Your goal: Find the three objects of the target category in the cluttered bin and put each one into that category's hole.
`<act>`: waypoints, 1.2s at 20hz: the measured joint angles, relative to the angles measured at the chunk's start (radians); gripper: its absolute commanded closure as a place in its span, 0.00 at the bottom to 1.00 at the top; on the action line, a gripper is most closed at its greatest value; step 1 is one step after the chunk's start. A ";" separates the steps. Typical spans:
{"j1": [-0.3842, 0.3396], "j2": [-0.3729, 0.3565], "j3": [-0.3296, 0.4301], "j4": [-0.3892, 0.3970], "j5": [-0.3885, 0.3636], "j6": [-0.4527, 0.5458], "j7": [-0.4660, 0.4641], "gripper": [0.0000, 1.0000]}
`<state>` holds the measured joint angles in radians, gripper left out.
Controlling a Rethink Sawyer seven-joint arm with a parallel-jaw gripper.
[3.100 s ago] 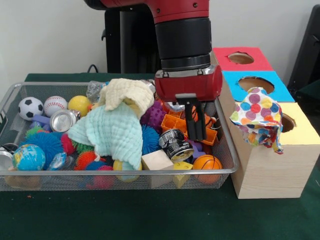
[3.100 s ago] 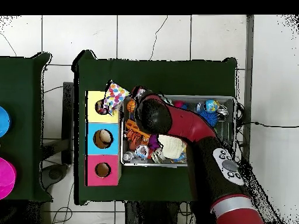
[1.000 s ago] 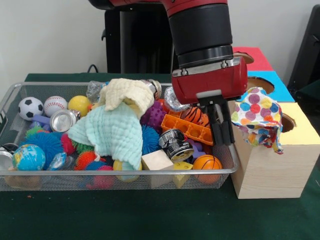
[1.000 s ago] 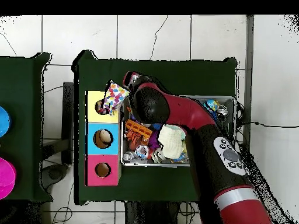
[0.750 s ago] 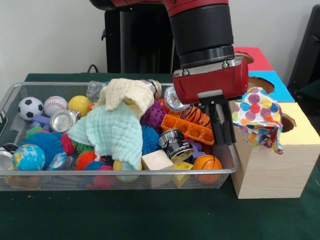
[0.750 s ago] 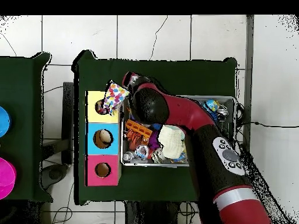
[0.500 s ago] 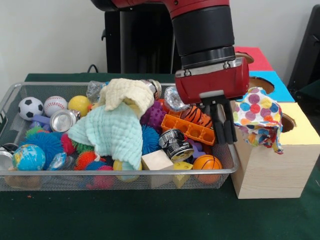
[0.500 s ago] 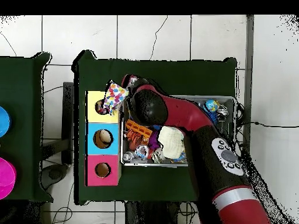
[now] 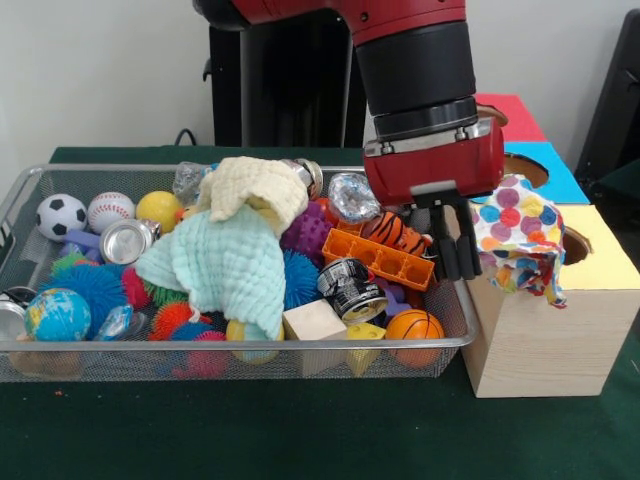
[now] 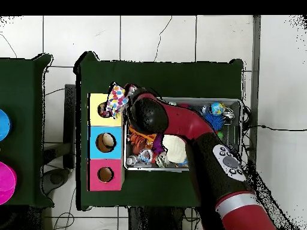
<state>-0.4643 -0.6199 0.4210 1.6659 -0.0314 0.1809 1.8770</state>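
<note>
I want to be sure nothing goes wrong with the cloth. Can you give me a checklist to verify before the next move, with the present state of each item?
1. Gripper carries nothing: ok, its fingers hang together and bare.
2. Gripper clear of the wire bin: ok, it hangs above the rim at the end beside the box.
3. Polka-dot cloth inside the yellow hole: not ok, it is draped over the box edge.
4. Yellow hole free: not ok, the cloth covers part of it.
5. More cloths left in the bin: ok, cream cloth and mint cloth lie on top.
6. Blue hole and red hole unblocked: ok, the overhead view shows both open.

Front camera looks down at the bin (image 9: 20,190) at a slant; overhead looks straight down.
</note>
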 measured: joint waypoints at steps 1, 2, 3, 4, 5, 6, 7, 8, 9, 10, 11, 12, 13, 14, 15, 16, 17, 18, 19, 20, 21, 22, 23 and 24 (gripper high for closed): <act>0.001 0.000 0.000 0.005 0.002 0.000 0.000 1.00; 0.003 0.000 0.000 0.010 0.005 0.000 0.000 1.00; 0.005 0.000 0.000 0.018 0.011 0.000 0.000 1.00; 0.006 0.000 0.000 0.020 0.013 0.000 0.000 1.00; 0.007 0.000 0.000 0.024 0.016 0.000 0.000 1.00; 0.008 0.000 0.000 0.032 0.023 -0.001 0.000 1.00; 0.009 0.000 0.001 0.035 0.025 -0.002 0.000 1.00; 0.009 -0.001 0.001 0.038 0.029 -0.003 0.000 1.00; 0.009 0.000 0.001 0.047 0.036 -0.004 0.000 1.00; 0.009 0.000 0.001 0.051 0.039 -0.004 0.000 1.00; 0.009 -0.001 0.001 0.056 0.043 -0.004 0.000 1.00; 0.009 -0.001 0.002 0.064 0.052 -0.004 0.000 1.00; 0.009 -0.001 0.003 0.067 0.055 -0.004 0.000 1.00; 0.009 -0.001 0.003 0.070 0.058 -0.005 0.000 1.00; 0.009 -0.001 0.005 0.077 0.065 -0.007 0.000 1.00; 0.009 -0.001 0.007 0.081 0.070 -0.008 0.000 1.00; 0.009 -0.001 0.009 0.085 0.075 -0.009 0.000 1.00; 0.009 0.000 0.013 0.093 0.082 -0.012 0.000 1.00; 0.009 0.000 0.017 0.101 0.087 -0.016 0.000 1.00; 0.009 0.000 0.019 0.106 0.091 -0.018 0.000 1.00; 0.009 0.000 0.023 0.112 0.097 -0.022 0.000 1.00; 0.009 0.000 0.025 0.116 0.101 -0.024 0.000 1.00; 0.009 0.000 0.028 0.120 0.105 -0.027 0.000 1.00; 0.009 0.000 0.031 0.123 0.109 -0.030 0.000 1.00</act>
<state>-0.4557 -0.6203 0.4516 1.7893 0.0781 0.1505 1.8770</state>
